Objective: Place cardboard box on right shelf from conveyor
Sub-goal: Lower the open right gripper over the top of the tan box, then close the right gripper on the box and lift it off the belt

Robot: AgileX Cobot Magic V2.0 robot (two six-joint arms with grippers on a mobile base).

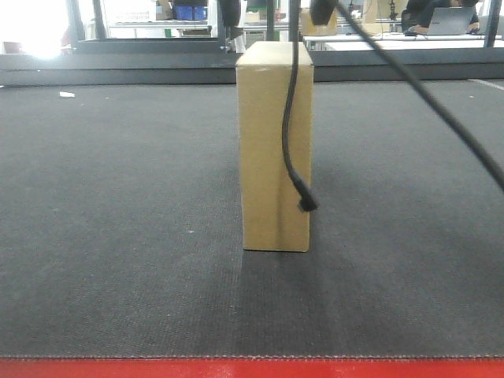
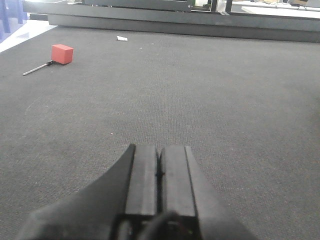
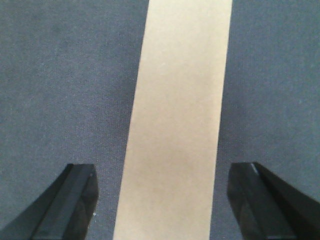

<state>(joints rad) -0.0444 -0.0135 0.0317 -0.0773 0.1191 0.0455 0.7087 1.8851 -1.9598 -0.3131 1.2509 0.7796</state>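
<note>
Squarely, right gripper (image 3: 163,169) spread wide flanking cardboard box (image 3: 175,115), left gripper (image 2: 159,150) clenched low over conveyor (image 2: 235,95)

Small red block (image 2: 62,53) far to the left, a thin metal rod (image 2: 36,69) sticking out of its side toward the lower left. White scrap of paper (image 2: 122,38) lying farther back, well apart from the block. In the background, blue crates (image 1: 190,12) and a grey laptop (image 1: 449,20) on a pale table (image 1: 370,43).

Tall, plain tan cardboard box (image 1: 264,157) upright mid-belt on the dark grey, red-edged conveyor (image 1: 118,236).
</note>
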